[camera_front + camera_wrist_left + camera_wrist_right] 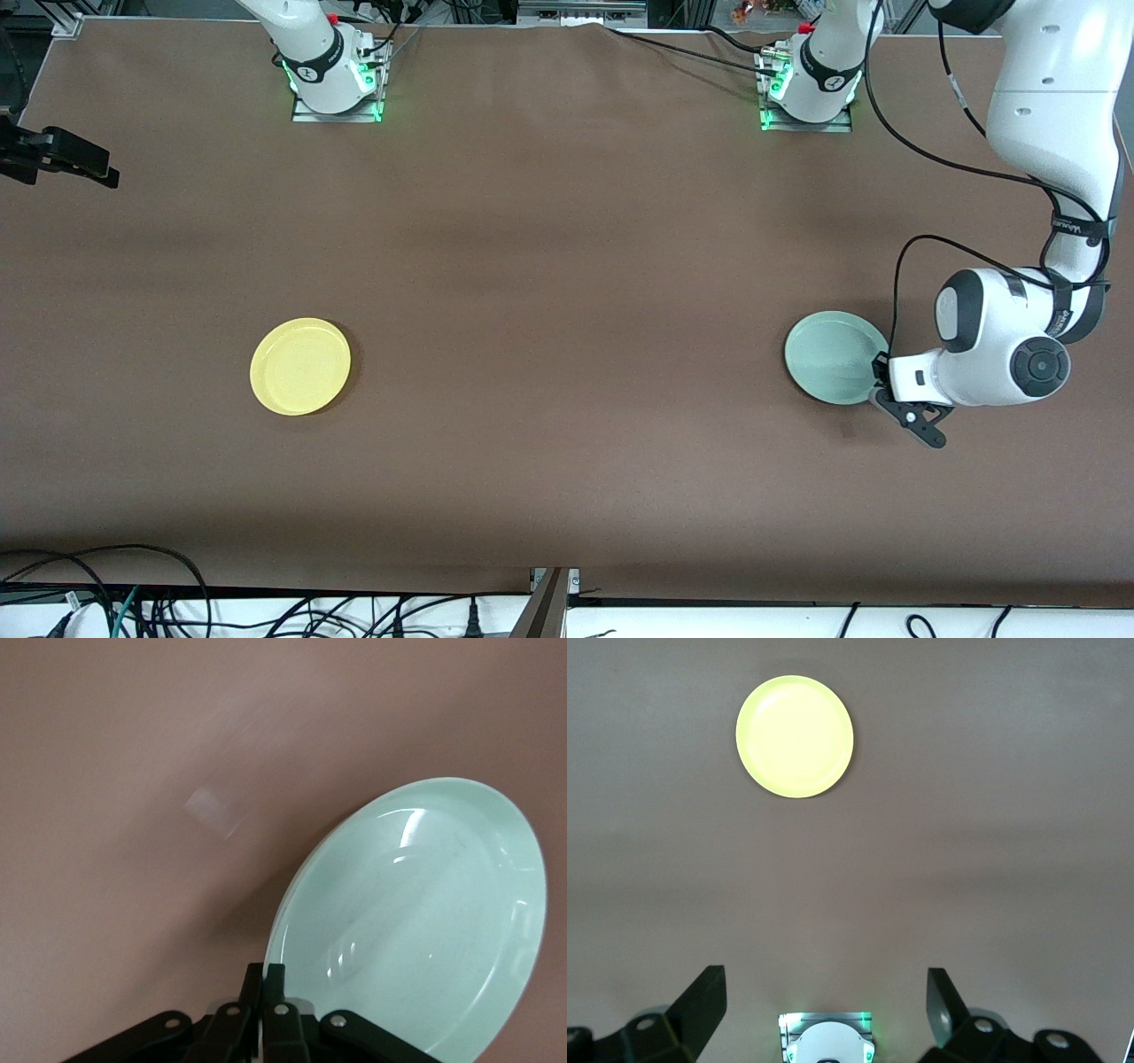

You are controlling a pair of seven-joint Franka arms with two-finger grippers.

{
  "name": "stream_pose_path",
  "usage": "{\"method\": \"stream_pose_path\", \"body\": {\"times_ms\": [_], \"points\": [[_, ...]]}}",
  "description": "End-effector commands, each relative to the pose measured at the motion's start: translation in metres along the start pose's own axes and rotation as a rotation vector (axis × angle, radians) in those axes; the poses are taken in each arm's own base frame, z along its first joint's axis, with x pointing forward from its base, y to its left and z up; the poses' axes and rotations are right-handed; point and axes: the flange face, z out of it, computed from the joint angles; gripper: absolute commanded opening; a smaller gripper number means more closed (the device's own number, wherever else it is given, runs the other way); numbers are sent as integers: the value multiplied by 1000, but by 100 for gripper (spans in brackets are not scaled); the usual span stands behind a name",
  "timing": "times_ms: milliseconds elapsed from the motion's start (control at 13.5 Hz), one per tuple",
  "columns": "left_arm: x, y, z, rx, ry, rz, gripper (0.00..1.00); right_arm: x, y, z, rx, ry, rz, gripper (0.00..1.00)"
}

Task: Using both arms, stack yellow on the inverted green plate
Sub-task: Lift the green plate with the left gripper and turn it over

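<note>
The left gripper (pixel 879 383) is clamped on the green plate (pixel 833 356) rim, seemingly tipping it, not yet inverted; the yellow (pixel 300 366) plate lies untouched well apart toward the right arm's end; the right gripper (pixel 824 1001) waits spread above.

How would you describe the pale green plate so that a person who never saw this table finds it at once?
On the brown table, look toward the left arm's end, where the left gripper is shut on a rim. That small round pale mint-green plate is tilted with its hollow side showing. The only other plate, a bright yellow round plate, lies flat toward the right arm's end.
</note>
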Motion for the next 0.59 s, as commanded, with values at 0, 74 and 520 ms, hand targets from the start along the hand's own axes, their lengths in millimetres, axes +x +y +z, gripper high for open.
{"method": "stream_pose_path", "body": {"times_ms": [0,74,520], "points": [[33,47,-62,74,-87,51,0,-1,3,-3,-6,6,2,100],[46,63,-80,99,-113,35,0,-1,3,-3,-5,4,3,100],[108,179,-153,317,-277,17,0,-1,4,-3,-4,4,6,100]]}}
